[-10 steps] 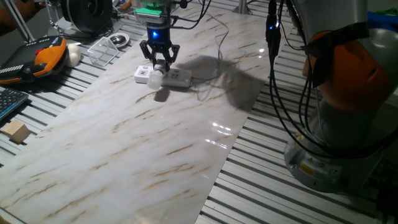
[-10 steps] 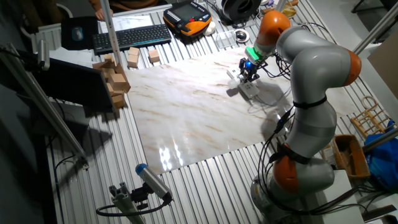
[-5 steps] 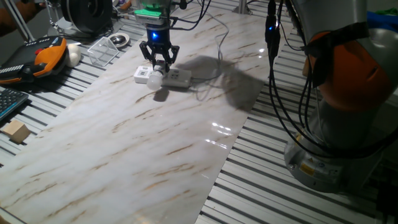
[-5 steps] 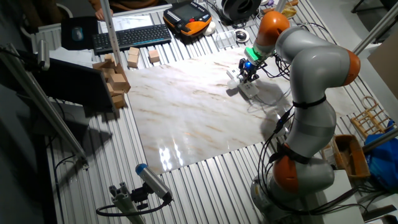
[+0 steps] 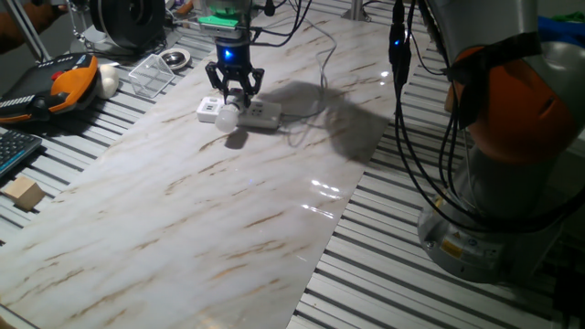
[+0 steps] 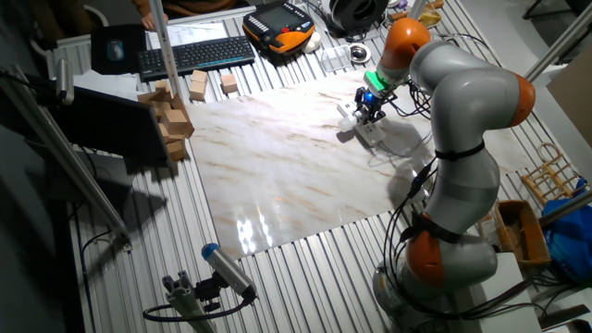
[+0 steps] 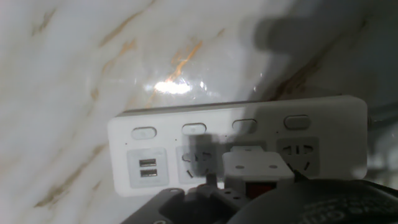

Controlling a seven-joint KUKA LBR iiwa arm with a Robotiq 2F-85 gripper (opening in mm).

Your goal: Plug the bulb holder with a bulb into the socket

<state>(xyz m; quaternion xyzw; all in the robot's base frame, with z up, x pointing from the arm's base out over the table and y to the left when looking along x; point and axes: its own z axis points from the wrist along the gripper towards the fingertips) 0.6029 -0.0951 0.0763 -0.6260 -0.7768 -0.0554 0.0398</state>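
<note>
We note the bulb holder (image 7: 255, 168) sitting on the socket (image 7: 155, 155) on the table (image 5: 228, 210), apparently plugged in, jaws spread just above it, so only withdrawal seems left.

hand view: bulb holder (image 7: 256, 167) lower part hidden, blurred | gripper (image 5: 234, 92) finger gap too small | bulb (image 5: 228, 116) partly covered
</note>
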